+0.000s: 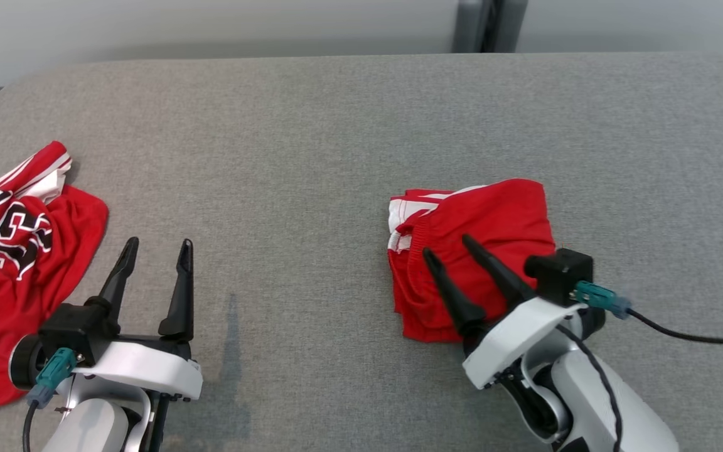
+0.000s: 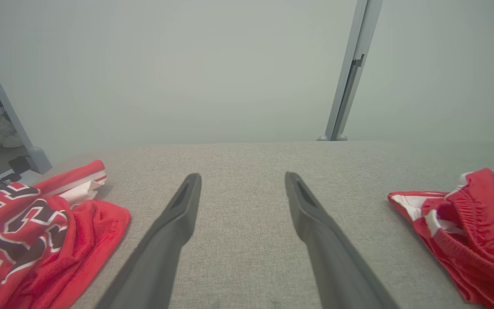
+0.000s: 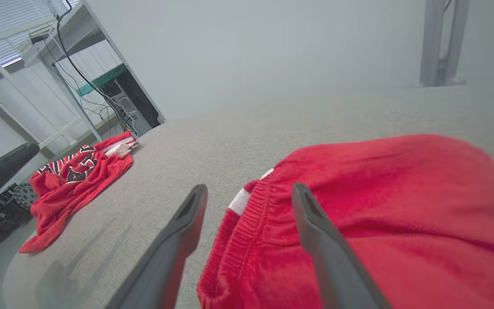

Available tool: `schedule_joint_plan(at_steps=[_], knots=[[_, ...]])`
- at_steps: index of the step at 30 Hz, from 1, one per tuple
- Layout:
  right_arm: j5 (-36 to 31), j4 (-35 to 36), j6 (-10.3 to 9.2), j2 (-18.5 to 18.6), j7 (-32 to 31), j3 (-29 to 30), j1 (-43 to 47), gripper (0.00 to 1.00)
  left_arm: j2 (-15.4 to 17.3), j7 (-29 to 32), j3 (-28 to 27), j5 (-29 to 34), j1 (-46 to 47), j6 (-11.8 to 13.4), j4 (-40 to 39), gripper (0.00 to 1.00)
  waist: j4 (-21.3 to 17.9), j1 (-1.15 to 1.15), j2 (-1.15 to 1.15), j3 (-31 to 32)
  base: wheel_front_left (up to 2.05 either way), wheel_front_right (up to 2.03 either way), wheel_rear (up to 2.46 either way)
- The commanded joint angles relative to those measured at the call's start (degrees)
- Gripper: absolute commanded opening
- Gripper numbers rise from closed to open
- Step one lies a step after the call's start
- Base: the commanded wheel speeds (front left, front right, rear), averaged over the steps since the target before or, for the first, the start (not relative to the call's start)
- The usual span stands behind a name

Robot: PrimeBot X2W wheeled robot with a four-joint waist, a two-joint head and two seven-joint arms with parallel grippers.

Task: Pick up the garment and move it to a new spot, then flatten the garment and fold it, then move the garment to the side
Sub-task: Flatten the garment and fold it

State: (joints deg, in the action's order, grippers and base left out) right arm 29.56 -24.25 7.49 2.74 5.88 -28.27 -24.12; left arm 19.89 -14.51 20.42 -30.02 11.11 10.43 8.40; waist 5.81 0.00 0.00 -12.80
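The garment, a pair of red shorts (image 1: 493, 220) with white trim, lies folded in a compact stack on the right half of the grey table. My right gripper (image 1: 446, 245) hovers over its near left part, open, with nothing between the fingers. In the right wrist view the shorts (image 3: 393, 193) spread under and beyond that gripper (image 3: 249, 189), the elastic waistband running between the two fingers. My left gripper (image 1: 159, 242) stands open above bare table at the lower left. In the left wrist view it (image 2: 242, 176) points across the table, the shorts (image 2: 483, 231) at far right.
A crumpled red jersey (image 1: 16, 251) with black and white lettering lies at the table's left edge, just left of my left gripper; it also appears in both wrist views (image 2: 24, 227) (image 3: 75, 176). The grey fabric tabletop (image 1: 336, 125) stretches back to a pale wall.
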Motion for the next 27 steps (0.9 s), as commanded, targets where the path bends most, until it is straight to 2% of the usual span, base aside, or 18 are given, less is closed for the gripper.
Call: schedule_joint_plan(at_steps=[1, 8, 16, 27], knots=[[-0.81, 0.60, 0.00, 0.38, 0.96, 0.86, 0.67, 1.00, 0.45, -0.35, -0.37, 0.17, 0.34, 0.31, -0.01, 1.00, -0.59, 0.00, 0.00, 0.45, 0.00, 0.00, 0.00], [-6.74, 5.68, 0.00, 2.80, 5.73, 11.32, 4.05, 1.00, 1.51, -0.36, -1.60, 0.36, -1.29, 1.68, -1.16, 1.00, -2.34, 0.00, 0.00, 2.19, 0.00, 0.00, 0.00], [-11.76, 9.87, 0.00, 5.59, 3.92, 23.51, 9.89, 1.00, 3.09, 0.02, -2.49, -0.25, -3.98, 2.55, -2.87, 1.00, -2.81, 0.00, 0.00, 4.91, 0.00, 0.00, 0.00], [-13.44, 15.45, 0.00, 5.87, -1.17, 26.85, 18.89, 1.00, 4.20, 2.58, -1.00, -0.48, -10.65, 4.13, -6.28, 1.00, -2.84, 0.00, 0.00, 11.99, 0.00, 0.00, 0.00]])
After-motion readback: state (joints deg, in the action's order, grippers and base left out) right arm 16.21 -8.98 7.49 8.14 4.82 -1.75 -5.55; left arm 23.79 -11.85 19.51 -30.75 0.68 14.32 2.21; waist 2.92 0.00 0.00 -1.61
